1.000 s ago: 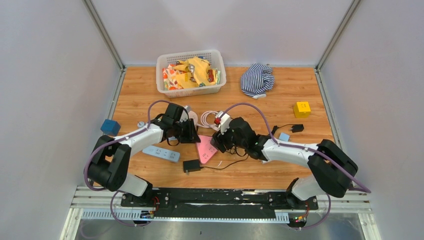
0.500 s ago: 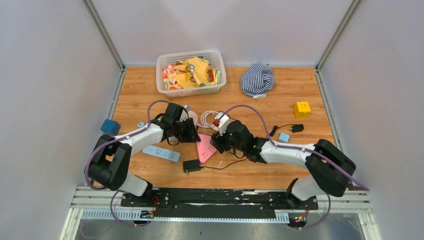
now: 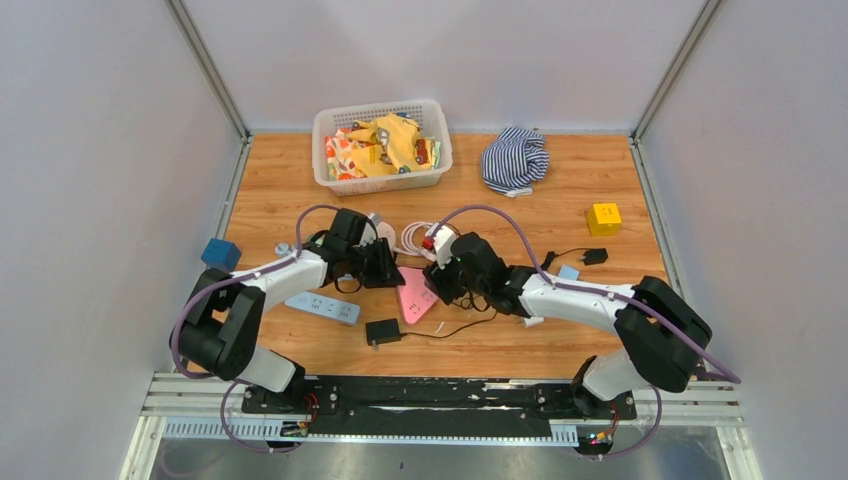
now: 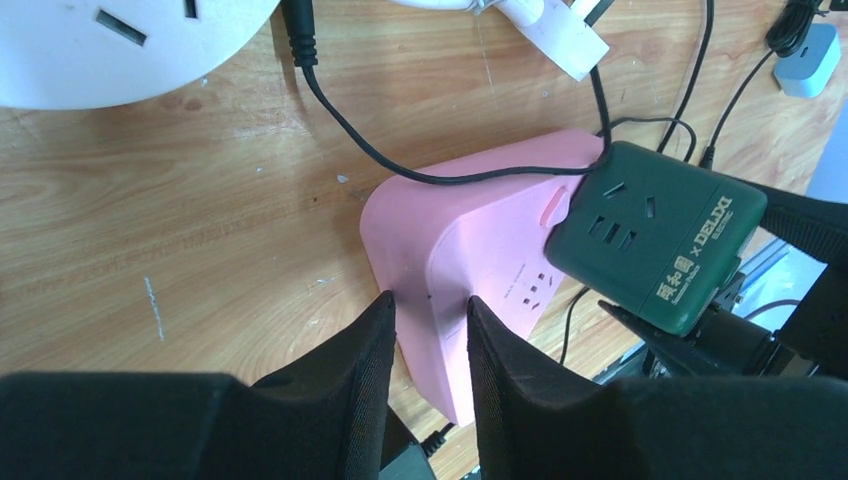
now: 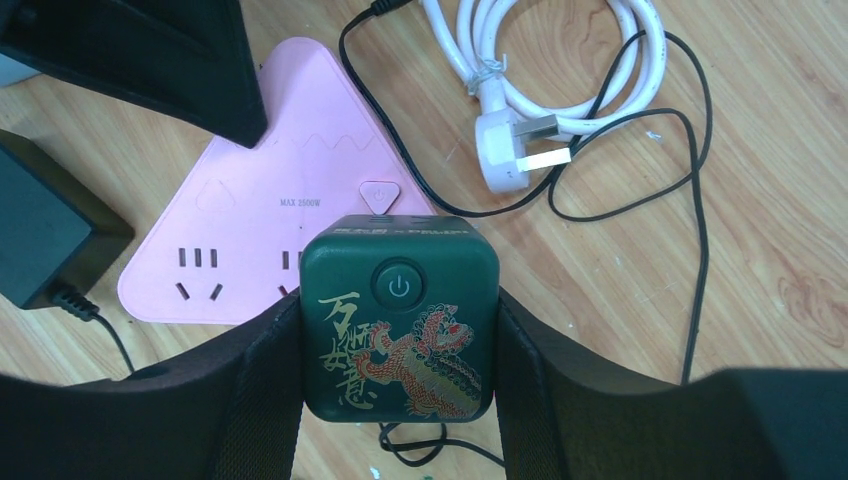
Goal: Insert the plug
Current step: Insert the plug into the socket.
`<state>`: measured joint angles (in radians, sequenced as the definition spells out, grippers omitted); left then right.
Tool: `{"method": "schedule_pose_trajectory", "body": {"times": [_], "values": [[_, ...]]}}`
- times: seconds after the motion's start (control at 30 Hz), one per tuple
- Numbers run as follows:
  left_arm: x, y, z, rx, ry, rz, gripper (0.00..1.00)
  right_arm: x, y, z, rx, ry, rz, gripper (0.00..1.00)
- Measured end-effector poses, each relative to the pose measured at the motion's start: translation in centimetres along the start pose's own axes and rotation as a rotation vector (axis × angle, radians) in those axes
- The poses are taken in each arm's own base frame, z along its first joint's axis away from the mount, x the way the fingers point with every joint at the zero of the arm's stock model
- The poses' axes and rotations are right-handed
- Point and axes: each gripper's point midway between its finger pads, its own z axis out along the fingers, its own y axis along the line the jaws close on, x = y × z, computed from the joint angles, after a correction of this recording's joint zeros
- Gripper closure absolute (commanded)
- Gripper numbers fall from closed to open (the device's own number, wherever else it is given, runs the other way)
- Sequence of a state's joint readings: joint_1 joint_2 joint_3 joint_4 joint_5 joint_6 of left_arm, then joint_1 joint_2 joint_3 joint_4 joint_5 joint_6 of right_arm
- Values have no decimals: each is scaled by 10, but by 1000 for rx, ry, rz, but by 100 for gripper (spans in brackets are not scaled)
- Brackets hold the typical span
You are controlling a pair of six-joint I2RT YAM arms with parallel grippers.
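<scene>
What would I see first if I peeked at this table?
The dark green cube with gold writing, pinched in the right gripper over the pink strip mid-table. The left gripper clamps that strip's edge, and a basket of bright packets sits at the back.

Bright, even light from above; soft faint shadows; crisp wrist close-ups

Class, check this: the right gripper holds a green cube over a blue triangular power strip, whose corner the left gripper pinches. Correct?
No: the strip is pink, not blue, as the right wrist view shows. The right gripper does hold the green cube over it, and the left gripper pinches its corner.
</scene>
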<state>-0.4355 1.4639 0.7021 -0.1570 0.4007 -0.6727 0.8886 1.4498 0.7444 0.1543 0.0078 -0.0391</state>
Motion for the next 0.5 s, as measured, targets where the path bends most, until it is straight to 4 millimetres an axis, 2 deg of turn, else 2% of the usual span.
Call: {"method": "schedule_pose_trajectory", "body": {"times": [0.3,0.37,0.5], "values": [[-5,-4,-8,2,-33,16,55,3,-21,-4,8,28,-36,93],[-6,-4,-10,-5,-38,21,53,3,-22,-5,8,37,-47,87],[-13,-6,-19,-28,-60,43,46,4,-24,-6,7,61,-58,66]]}}
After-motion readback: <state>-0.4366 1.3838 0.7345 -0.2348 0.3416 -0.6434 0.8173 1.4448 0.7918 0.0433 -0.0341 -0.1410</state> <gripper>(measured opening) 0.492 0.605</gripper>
